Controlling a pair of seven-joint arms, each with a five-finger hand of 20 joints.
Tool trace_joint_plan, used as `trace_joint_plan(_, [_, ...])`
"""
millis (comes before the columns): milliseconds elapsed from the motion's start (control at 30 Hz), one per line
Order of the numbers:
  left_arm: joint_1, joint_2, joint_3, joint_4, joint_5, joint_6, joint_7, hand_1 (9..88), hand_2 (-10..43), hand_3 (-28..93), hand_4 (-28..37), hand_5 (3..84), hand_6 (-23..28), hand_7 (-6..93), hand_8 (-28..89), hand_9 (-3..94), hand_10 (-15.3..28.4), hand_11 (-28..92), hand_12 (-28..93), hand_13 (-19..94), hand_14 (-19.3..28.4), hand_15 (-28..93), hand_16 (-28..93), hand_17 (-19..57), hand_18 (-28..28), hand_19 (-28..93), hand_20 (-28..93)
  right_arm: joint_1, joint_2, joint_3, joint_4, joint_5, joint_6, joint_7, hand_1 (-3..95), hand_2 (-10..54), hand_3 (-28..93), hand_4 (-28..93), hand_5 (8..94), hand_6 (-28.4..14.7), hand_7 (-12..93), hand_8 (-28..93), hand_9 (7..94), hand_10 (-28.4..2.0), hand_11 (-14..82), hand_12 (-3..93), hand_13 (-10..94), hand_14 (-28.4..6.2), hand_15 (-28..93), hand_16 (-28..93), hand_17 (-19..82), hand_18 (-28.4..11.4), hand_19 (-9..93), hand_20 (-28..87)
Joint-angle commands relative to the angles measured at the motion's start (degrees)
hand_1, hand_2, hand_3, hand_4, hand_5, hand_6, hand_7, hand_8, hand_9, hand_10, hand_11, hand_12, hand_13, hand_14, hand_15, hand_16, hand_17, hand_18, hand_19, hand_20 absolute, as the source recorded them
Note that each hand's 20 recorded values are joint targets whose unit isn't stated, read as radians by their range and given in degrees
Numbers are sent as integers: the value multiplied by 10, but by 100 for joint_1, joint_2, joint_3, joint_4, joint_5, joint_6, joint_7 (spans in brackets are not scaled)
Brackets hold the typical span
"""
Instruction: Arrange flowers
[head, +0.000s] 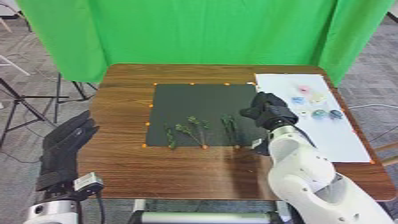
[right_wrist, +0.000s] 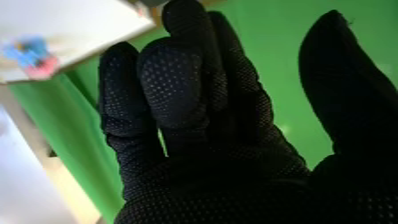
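Observation:
In the head view my right hand (head: 267, 111) is over the right edge of the dark mat (head: 197, 100), beside the white sheet. The right wrist view has the right hand (right_wrist: 191, 125) open, its fingers extended and the thumb apart, holding nothing. My left hand (head: 69, 137) is at the table's left edge, away from the stems. Green stems lie on the mat's near half: a thin one (head: 170, 136) at left, branching ones (head: 187, 130) in the middle, and longer ones (head: 230, 129) nearer my right hand. Several small blossoms lie on the white sheet, including a pink one (head: 305, 90) and a blue-grey one (head: 335, 114).
The white sheet (head: 346, 145) covers the right part of the brown wooden table (head: 191, 172). Small orange marks line the mat's border. A green curtain (head: 195, 30) hangs behind the table, and a black tripod (head: 19, 100) stands off its left side.

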Motion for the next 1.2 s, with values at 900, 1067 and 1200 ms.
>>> trace_joint_plan(900, [117, -195, 53, -160, 146, 23, -122, 259, 54, 826, -200, 417, 113, 151, -108, 337, 196, 363, 58, 215, 258, 617, -173, -94, 209, 588, 27, 787, 1178, 324, 1953, -425, -1045, -583, 323, -23, 849, -242, 559, -87, 203, -107, 536, -190, 200, 160, 639, -107, 811, 151, 323, -214, 893, -38])
trace_joint_plan(1067, [91, -210, 54, -154, 149, 8, -127, 260, 54, 824, -200, 417, 113, 150, -108, 337, 196, 363, 58, 214, 258, 617, -173, -94, 209, 588, 27, 707, 1113, 478, 2045, -390, -1288, -625, 321, -26, 850, -242, 552, -90, 198, -107, 527, -192, 194, 160, 631, -108, 807, 148, 318, -215, 890, -40])
trace_joint_plan(1200, [54, -240, 69, -149, 173, -20, -161, 260, 53, 826, -200, 418, 113, 149, -108, 337, 197, 362, 57, 215, 259, 617, -172, -94, 210, 589, 26, 687, 1103, 451, 2092, -398, -1352, -594, 318, -30, 854, -243, 547, -91, 192, -105, 523, -192, 191, 161, 628, -109, 807, 145, 314, -215, 889, -41])
